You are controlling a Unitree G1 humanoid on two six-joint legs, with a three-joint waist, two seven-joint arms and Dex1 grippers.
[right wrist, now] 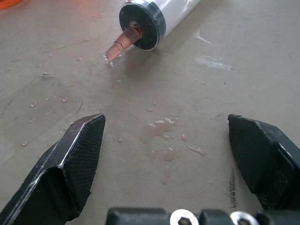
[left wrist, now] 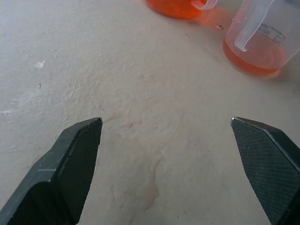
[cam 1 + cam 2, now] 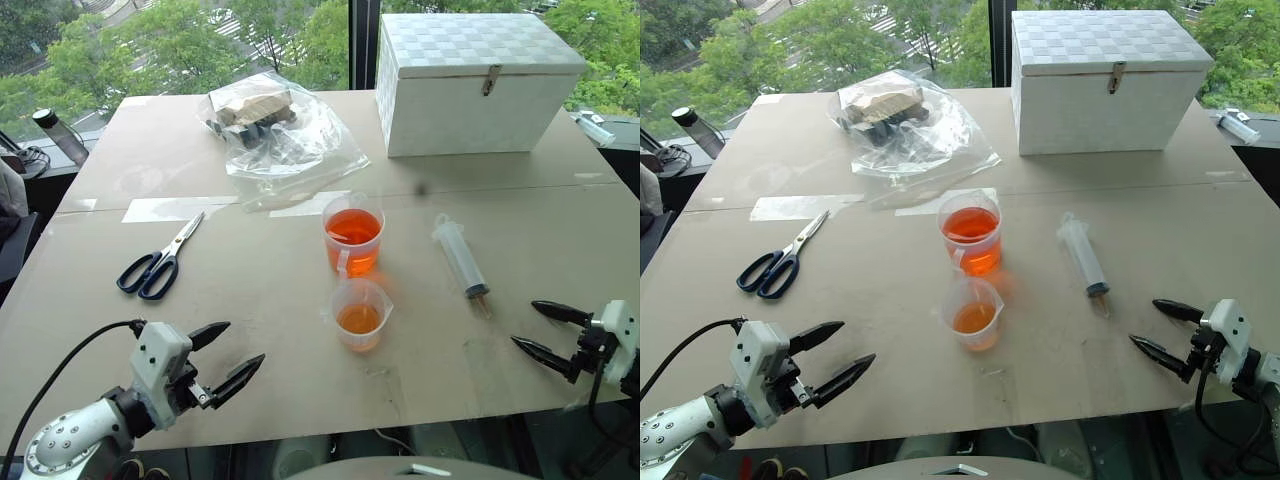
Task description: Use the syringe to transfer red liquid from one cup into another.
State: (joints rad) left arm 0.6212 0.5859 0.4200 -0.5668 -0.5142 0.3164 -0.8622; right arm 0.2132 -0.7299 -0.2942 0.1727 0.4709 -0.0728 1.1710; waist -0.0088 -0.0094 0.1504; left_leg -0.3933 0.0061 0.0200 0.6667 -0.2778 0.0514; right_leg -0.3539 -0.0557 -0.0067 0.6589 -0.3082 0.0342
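The taller beaker (image 3: 353, 236), well filled with red liquid (image 3: 352, 228), stands mid-table. Just in front of it is the shorter cup (image 3: 360, 315), holding a shallow layer of the same liquid. The syringe (image 3: 461, 257) lies flat to the right of both cups, its orange tip (image 1: 123, 43) pointing toward the near edge. My left gripper (image 3: 245, 342) hovers open and empty at the near left, aimed toward the cups (image 2: 258, 37). Near the front right, my right gripper (image 3: 524, 322) is open and empty, a short way in front of the syringe's tip.
Blue-handled scissors (image 3: 160, 262) lie at the left. A clear plastic bag (image 3: 270, 125) with items and a white latched box (image 3: 475, 80) sit at the back. Small wet drops (image 1: 159, 136) mark the table in front of the right gripper.
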